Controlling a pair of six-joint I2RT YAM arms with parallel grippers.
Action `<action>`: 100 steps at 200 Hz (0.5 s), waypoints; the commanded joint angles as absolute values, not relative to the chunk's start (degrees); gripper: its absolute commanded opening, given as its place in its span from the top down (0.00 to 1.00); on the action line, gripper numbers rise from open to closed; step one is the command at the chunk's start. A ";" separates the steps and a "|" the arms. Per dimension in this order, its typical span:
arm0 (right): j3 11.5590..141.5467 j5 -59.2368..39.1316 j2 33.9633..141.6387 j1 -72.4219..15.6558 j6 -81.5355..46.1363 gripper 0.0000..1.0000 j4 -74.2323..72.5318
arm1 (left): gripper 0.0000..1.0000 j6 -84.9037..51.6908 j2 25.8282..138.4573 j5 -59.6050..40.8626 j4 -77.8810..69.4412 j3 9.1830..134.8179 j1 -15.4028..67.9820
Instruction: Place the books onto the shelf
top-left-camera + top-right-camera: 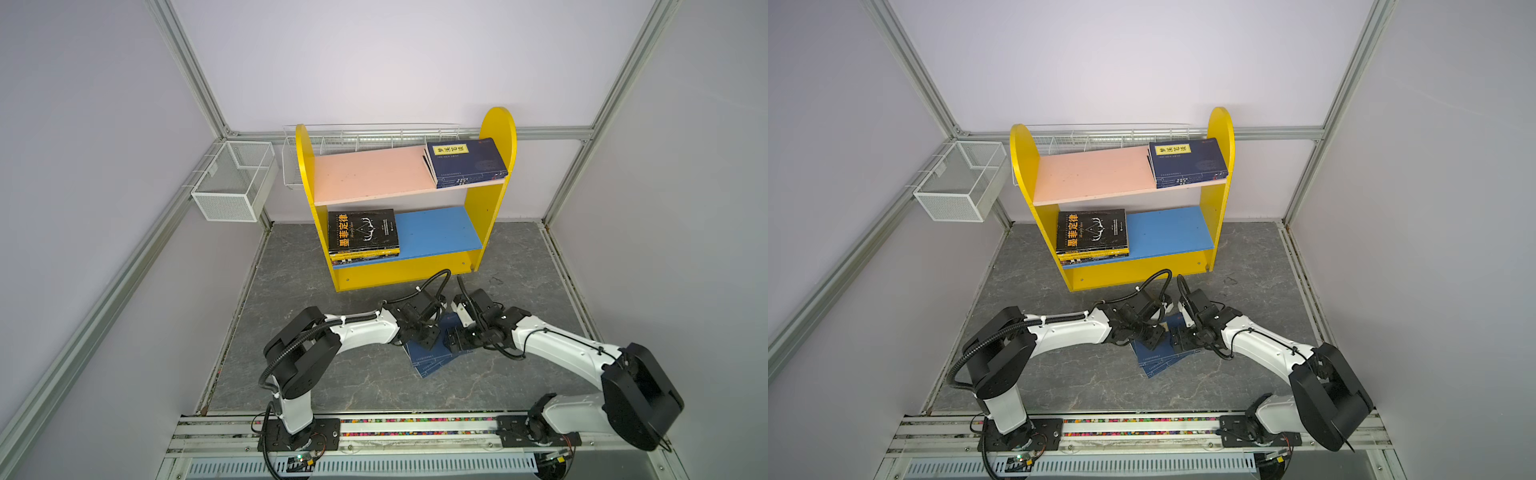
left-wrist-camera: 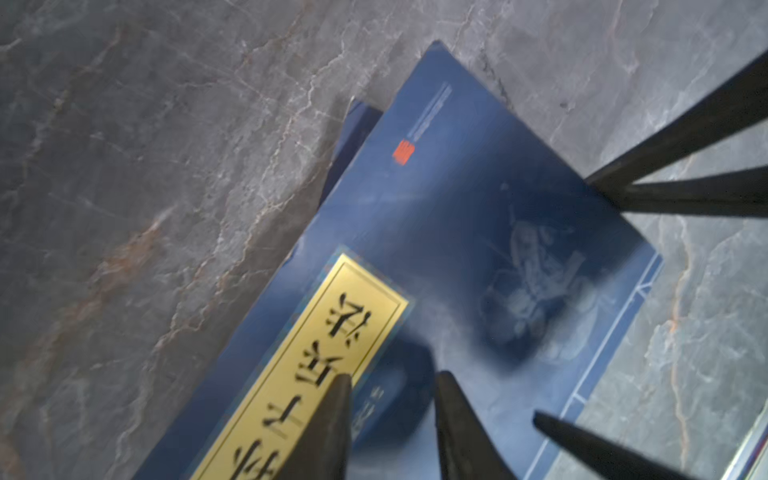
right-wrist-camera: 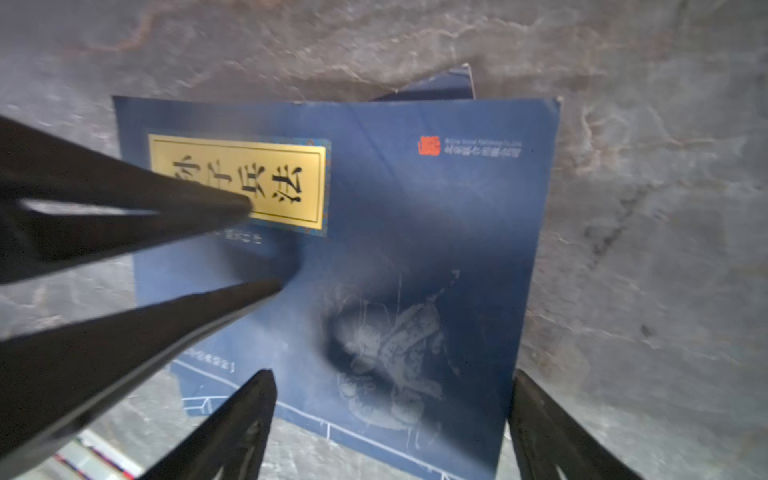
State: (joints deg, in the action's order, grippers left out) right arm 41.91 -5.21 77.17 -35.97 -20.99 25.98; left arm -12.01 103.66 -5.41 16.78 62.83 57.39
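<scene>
Left gripper (image 2: 394, 376), jaws narrow and empty, sits over the top book (image 3: 415, 228) on the floor (image 1: 332, 374) before the shelf (image 1: 395, 274), right gripper (image 3: 395, 374) wide; we fear a nudge skews it off the lower book (image 2: 361, 120).

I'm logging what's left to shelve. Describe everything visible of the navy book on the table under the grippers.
The navy book is a thin paperback, matte blue cover facing up, with a yellow title label in black characters, a red seal, a pale figure drawing and white border lines. It lies on the grey marbled table, skewed over a second navy book. The left gripper hovers at its label, jaws slightly apart; the right gripper, open, straddles one edge. Contact is unclear.
</scene>
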 commanded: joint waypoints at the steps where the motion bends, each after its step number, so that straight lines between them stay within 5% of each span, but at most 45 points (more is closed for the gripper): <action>1: 41.48 -12.30 73.79 -35.37 -19.85 0.12 20.81 | 0.73 -12.22 105.38 -6.60 17.47 63.38 57.66; 61: 38.87 -1.81 68.07 -30.63 -22.66 0.12 24.60 | 0.77 -16.58 101.09 -3.76 13.96 59.90 54.91; 100: 36.99 -5.63 71.94 -30.35 -22.40 0.11 24.16 | 0.77 -19.58 93.47 -5.28 12.74 53.29 49.23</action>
